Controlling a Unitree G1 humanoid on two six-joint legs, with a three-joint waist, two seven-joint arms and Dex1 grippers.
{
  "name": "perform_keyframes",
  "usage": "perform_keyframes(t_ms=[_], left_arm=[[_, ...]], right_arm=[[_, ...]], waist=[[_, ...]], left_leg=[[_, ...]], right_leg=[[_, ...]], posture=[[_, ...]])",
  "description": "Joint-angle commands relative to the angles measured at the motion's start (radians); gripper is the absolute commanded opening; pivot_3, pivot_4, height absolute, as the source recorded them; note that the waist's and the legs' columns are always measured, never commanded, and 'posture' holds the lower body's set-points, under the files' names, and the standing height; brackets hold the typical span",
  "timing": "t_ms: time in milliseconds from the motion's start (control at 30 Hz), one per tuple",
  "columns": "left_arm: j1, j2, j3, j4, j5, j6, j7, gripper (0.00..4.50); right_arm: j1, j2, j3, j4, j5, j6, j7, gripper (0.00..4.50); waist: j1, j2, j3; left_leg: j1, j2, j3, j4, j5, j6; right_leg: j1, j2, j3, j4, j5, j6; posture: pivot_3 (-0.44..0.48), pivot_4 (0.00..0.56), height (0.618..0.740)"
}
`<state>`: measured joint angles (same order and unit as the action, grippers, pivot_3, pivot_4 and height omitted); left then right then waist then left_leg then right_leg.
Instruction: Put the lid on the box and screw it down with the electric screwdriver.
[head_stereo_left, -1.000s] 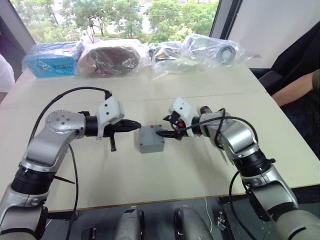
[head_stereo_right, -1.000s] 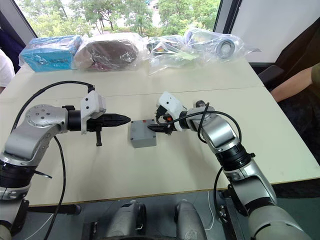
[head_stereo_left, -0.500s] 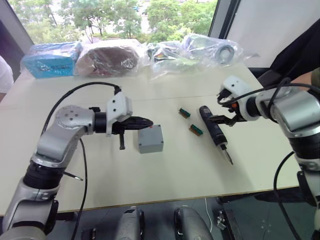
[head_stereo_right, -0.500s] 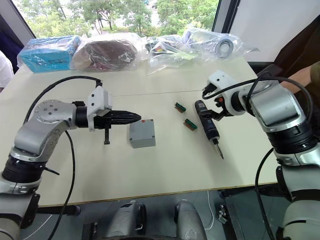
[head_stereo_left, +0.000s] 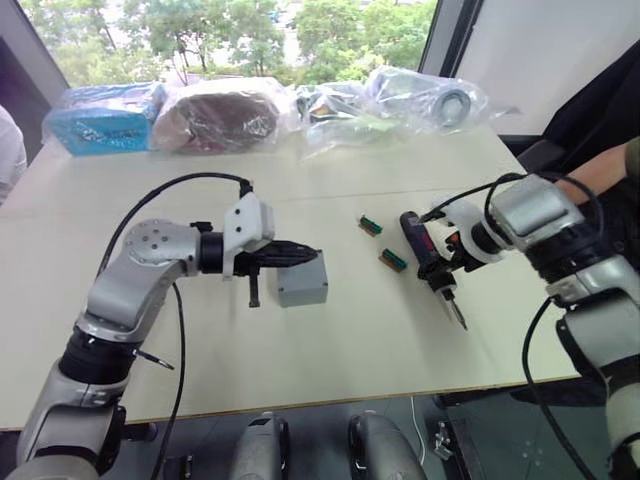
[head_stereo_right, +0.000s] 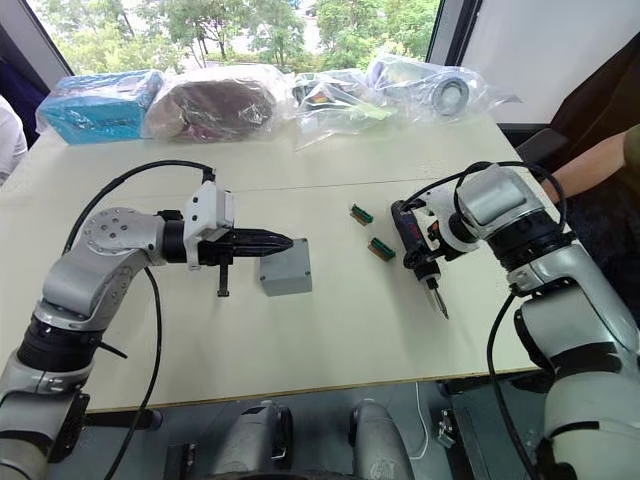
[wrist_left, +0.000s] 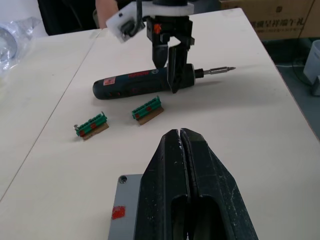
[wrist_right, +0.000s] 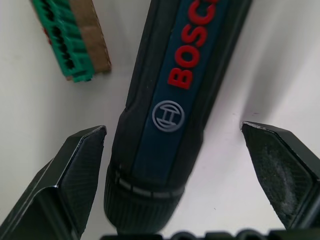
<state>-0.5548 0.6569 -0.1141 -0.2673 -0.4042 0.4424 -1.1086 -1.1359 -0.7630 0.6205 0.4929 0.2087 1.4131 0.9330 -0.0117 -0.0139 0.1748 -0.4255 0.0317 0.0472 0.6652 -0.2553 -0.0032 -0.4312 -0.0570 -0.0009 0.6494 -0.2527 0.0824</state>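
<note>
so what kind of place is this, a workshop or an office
Probably an office or lab room set up as a test bench: a plain pale table by a large window onto trees, clear plastic bags of parts along its far edge, and a black pen-shaped electric screwdriver lying ready.

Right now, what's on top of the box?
The lid sits on the box, and the left gripper's shut fingers rest over it. The box's inside is covered.
</note>
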Motion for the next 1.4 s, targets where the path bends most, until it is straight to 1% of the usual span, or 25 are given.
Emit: perform_keyframes(t_ms=[33, 67, 100, 233, 300, 333, 400, 467, 533, 567, 633, 733, 800, 867, 933, 1067, 1133, 1233, 1400], left_arm=[[-0.004, -0.005, 0.009, -0.048, -0.009, -0.018, 0.012, 0.0], [0.003, -0.004, 0.011, -0.055, -0.008, -0.018, 0.016, 0.0], [0.012, -0.001, 0.012, -0.06, -0.005, -0.019, 0.018, 0.0], [0.029, 0.012, 0.018, -0.065, 0.0, -0.022, 0.019, 0.0], [0.036, 0.022, 0.023, -0.065, 0.002, -0.023, 0.016, 0.0], [0.037, 0.026, 0.023, -0.06, 0.005, -0.024, 0.016, 0.0], [0.041, 0.036, 0.024, -0.049, 0.009, -0.03, 0.012, 0.0], [0.044, 0.042, 0.015, -0.029, 0.02, -0.035, 0.011, 0.0], [0.048, 0.047, 0.008, -0.006, 0.033, -0.046, 0.006, 0.0], [0.053, 0.053, 0.009, 0.009, 0.04, -0.061, -0.003, 0.0], [0.051, 0.05, 0.002, 0.043, 0.054, -0.076, -0.006, 0.0], [0.046, 0.038, 0.006, 0.078, 0.051, -0.073, -0.005, 0.0], [0.052, 0.046, 0.007, 0.11, 0.057, -0.094, -0.021, 0.0], [0.056, 0.048, 0.008, 0.138, 0.059, -0.099, -0.027, 0.0], [0.056, 0.052, 0.014, 0.166, 0.059, -0.11, -0.037, 0.0], [0.055, 0.043, 0.005, 0.196, 0.067, -0.112, -0.036, 0.0], [0.054, 0.039, 0.003, 0.206, 0.071, -0.111, -0.034, 0.0], [0.056, 0.034, -0.017, 0.229, 0.102, -0.124, -0.024, 0.0], [0.066, -0.001, -0.029, 0.271, 0.133, -0.143, 0.005, 0.0]], right_arm=[[-0.016, 0.006, 0.035, 0.048, -0.042, -0.058, 0.021, 4.47], [-0.014, 0.014, 0.043, 0.062, -0.05, -0.066, 0.024, 4.04], [-0.015, 0.023, 0.045, 0.075, -0.055, -0.069, 0.026, 3.89], [-0.039, 0.043, 0.026, 0.1, -0.072, -0.069, 0.034, 2.55], [-0.058, 0.052, 0.001, 0.11, -0.077, -0.062, 0.028, 1.96], [-0.07, 0.053, -0.02, 0.114, -0.082, -0.066, 0.016, 1.74], [-0.09, 0.054, -0.057, 0.109, -0.087, -0.057, -0.006, 1.74], [-0.095, 0.024, -0.102, 0.025, -0.091, -0.087, -0.025, 1.74], [-0.099, 0.011, -0.162, -0.051, -0.065, -0.059, -0.035, 1.74], [-0.084, -0.001, -0.185, -0.131, -0.056, -0.077, -0.036, 1.74], [-0.037, 0.026, -0.348, -0.295, 0.008, -0.109, -0.06, 1.74], [0.056, 0.11, -0.556, -0.513, 0.093, -0.232, -0.109, 1.74], [0.114, 0.233, -0.678, -0.641, 0.145, -0.335, -0.184, 1.74], [0.171, 0.339, -0.748, -0.735, 0.192, -0.403, -0.238, 1.74], [0.217, 0.415, -0.759, -0.773, 0.196, -0.471, -0.291, 1.74], [0.345, 0.594, -0.743, -0.809, 0.166, -0.732, -0.415, 1.74], [0.414, 0.645, -0.71, -0.813, 0.152, -0.85, -0.42, 1.74], [0.497, 0.682, -0.658, -0.788, 0.123, -0.972, -0.421, 1.74], [0.57, 0.703, -0.589, -0.728, 0.078, -1.112, -0.427, 1.74]], waist=[[0.0, 0.0, 0.0], [0.0, 0.0, 0.0], [-0.001, -0.001, 0.0], [-0.002, -0.001, -0.001], [-0.003, -0.001, -0.001], [-0.004, -0.001, -0.001], [-0.006, 0.0, 0.0], [-0.005, 0.001, 0.0], [-0.002, 0.004, 0.002], [-0.002, 0.004, 0.002], [-0.002, 0.004, 0.002], [-0.002, 0.003, 0.002], [-0.002, 0.003, 0.002], [-0.003, 0.003, 0.002], [0.0, 0.004, 0.002], [0.003, 0.002, 0.001], [0.002, 0.002, 0.001], [-0.001, 0.002, 0.001], [-0.003, 0.002, 0.001]], left_leg=[[0.0, 0.0, 0.0, 0.0, 0.0, 0.0], [0.0, 0.0, 0.0, 0.0, 0.0, 0.0], [0.0, 0.0, 0.0, 0.0, 0.0, 0.0], [0.001, 0.0, 0.0, 0.0, 0.0, 0.0], [0.001, 0.0, 0.0, 0.0, 0.0, 0.0], [0.001, 0.0, 0.0, 0.0, 0.0, 0.0], [0.001, 0.0, 0.0, 0.0, 0.0, 0.0], [0.001, 0.0, 0.0, 0.0, 0.0, 0.0], [-0.001, 0.0, 0.0, 0.0, 0.0, 0.0], [-0.001, 0.0, 0.001, 0.0, 0.0, 0.0], [-0.002, 0.0, 0.001, -0.001, 0.0, 0.0], [-0.002, 0.001, 0.0, -0.002, 0.0, 0.0], [-0.001, 0.001, 0.0, -0.002, 0.0, 0.0], [-0.001, 0.001, 0.0, -0.002, 0.0, 0.0], [-0.001, 0.001, 0.0, -0.001, 0.0, 0.0], [-0.001, 0.0, -0.001, 0.0, 0.0, 0.0], [-0.001, -0.001, -0.001, 0.0, 0.0, 0.0], [-0.001, -0.001, -0.001, 0.001, 0.0, 0.0], [0.0, -0.001, -0.001, 0.0, 0.0, 0.0]], right_leg=[[0.0, 0.0, 0.0, 0.0, 0.0, 0.0], [0.0, 0.0, 0.0, 0.0, 0.0, 0.0], [0.001, 0.0, 0.0, 0.0, 0.0, 0.0], [0.001, 0.0, 0.0, 0.0, 0.0, 0.0], [0.001, 0.0, 0.0, 0.0, 0.0, 0.0], [0.001, 0.0, 0.0, 0.0, 0.0, 0.0], [0.001, 0.0, 0.0, 0.0, 0.0, 0.0], [0.0, 0.0, 0.0, 0.001, 0.0, 0.0], [-0.002, 0.0, 0.0, 0.001, 0.0, 0.0], [-0.002, 0.0, 0.0, 0.001, 0.0, 0.0], [-0.003, 0.0, 0.0, 0.001, 0.0, 0.0], [-0.003, 0.001, 0.0, 0.001, 0.0, 0.0], [-0.003, 0.001, 0.0, 0.001, 0.0, 0.0], [-0.002, 0.001, 0.0, 0.001, 0.0, 0.0], [-0.003, 0.001, 0.0, 0.002, 0.0, 0.0], [0.0, -0.001, -0.001, 0.002, 0.0, 0.0], [0.0, -0.002, -0.001, 0.001, 0.001, 0.002], [0.0, -0.002, -0.001, 0.001, 0.001, 0.002], [0.0, -0.001, -0.001, 0.001, 0.001, 0.002]], posture=[[0.0, 0.15, 0.74], [0.0, 0.15, 0.74], [0.0, 0.15, 0.74], [0.0, 0.15, 0.74], [0.0, 0.15, 0.74], [0.0, 0.15, 0.74], [0.0, 0.15, 0.74], [0.0, 0.15, 0.74], [0.0, 0.15, 0.74], [0.0, 0.15, 0.74], [0.0, 0.15, 0.74], [0.0, 0.15, 0.74], [0.0, 0.15, 0.74], [0.0, 0.15, 0.74], [0.0, 0.15, 0.74], [0.0, 0.15, 0.74], [0.0, 0.15, 0.74], [0.0, 0.15, 0.74], [0.0, 0.15, 0.74]])
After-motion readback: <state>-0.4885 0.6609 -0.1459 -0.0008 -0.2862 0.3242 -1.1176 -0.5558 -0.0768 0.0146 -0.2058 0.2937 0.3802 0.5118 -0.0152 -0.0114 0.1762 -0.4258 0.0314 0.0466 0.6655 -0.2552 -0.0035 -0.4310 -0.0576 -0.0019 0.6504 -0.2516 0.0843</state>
